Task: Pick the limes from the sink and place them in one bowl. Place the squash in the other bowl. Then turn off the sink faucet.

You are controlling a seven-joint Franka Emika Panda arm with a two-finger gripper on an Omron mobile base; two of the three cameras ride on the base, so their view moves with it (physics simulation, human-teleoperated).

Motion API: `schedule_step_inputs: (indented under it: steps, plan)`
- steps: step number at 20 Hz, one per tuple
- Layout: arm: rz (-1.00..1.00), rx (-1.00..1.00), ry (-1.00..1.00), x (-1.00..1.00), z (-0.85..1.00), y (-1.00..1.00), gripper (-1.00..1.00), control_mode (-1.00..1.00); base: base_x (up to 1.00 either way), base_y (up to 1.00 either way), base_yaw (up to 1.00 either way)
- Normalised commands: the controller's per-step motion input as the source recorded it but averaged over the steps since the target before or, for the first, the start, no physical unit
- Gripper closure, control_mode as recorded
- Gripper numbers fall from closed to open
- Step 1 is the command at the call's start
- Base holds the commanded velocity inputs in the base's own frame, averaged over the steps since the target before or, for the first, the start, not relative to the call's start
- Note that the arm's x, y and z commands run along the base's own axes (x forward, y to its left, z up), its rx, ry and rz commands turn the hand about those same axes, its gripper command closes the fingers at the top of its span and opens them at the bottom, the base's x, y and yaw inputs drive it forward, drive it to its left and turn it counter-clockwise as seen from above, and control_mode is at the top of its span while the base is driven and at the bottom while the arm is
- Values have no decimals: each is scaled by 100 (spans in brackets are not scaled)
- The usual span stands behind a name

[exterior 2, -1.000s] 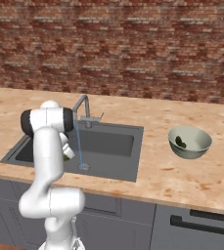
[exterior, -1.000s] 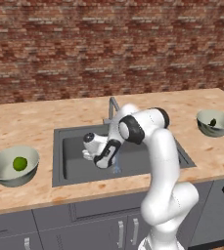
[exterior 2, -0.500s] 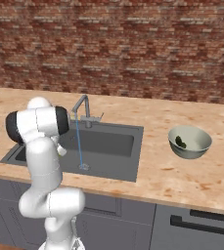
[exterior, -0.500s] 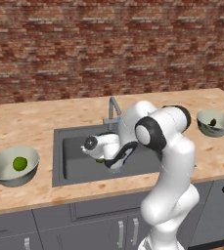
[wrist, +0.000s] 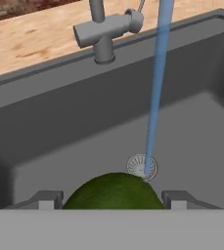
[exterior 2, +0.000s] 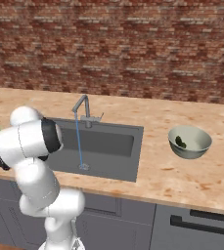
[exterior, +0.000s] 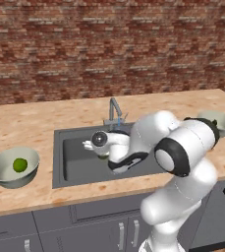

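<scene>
Pincer [wrist: 112, 199] clasping a small round green lime [wrist: 113, 191] between its fingertips, above the dark grey rectangular sink basin [wrist: 59, 141].
Lime judged light, firm, wet-slick from the water stream [wrist: 155, 93] ahead; grip best across its widest middle.

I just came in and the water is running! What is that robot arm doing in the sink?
The gripper holds a lime between its fingers, inside the sink. Water runs from the faucet onto the drain. Another lime already sits in the left bowl, and the squash lies in the right bowl.
</scene>
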Motion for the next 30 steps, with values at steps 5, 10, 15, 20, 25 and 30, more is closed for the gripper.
schedule_step_inputs:
  steps: [5,10,15,20,25,30]
  plan:
    - [7,0,5,-15,100,25,100,-100,0,0,0]
    - [5,0,1,-26,100,16,100,-100,0,0,0]
    - [13,10,0,-34,78,1,100,-100,0,0,0]
    - [33,9,-2,-38,20,14,100,-100,0,0,0]
    - [37,0,-4,-44,1,39,100,-100,0,0,0]
    - [29,0,-2,-49,14,40,100,-100,0,0,0]
